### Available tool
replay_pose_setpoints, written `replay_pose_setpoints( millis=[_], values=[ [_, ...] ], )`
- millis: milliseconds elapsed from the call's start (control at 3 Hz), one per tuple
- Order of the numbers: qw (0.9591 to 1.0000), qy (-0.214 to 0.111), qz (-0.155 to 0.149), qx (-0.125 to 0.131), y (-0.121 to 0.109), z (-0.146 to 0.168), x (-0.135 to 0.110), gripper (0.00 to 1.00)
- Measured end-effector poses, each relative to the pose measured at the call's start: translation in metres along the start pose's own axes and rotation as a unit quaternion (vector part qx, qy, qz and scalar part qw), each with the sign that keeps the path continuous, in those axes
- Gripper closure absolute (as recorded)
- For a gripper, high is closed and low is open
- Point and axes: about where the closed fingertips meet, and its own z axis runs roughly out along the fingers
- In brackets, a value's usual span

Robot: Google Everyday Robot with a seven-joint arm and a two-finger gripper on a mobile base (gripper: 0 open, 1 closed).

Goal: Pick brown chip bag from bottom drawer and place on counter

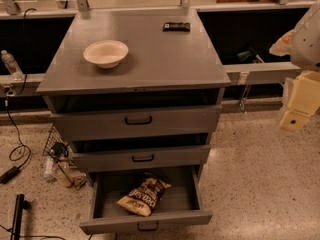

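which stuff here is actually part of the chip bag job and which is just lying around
For the job:
brown chip bag, lying in the open bottom drawer
counter
gripper, off to the cabinet's right

Just lying about:
white bowl and black bar, both on the counter
water bottle, far left
cables on the floor

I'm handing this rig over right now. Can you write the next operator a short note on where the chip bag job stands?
Gripper: at the right edge of the view, out beside the cabinet and well away from the bag.
Brown chip bag: lying in the open bottom drawer, left of centre.
Counter: holds a white bowl and a small black bar, but no bag.
Done: the drawer is open.
Left: reach in, grasp the bag, lift it out and set it on the counter.
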Motion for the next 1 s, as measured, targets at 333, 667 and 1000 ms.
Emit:
replay_pose_setpoints(
  millis=[333,667,1000],
  values=[
    [1.0000,-0.003,0.000,0.001,0.000,0.000,-0.001,0.00],
    [0.9997,-0.023,0.001,-0.005,0.000,0.020,-0.003,0.00],
    [0.9926,-0.101,-0.022,-0.064,0.016,0.122,-0.015,0.00]
  ],
)
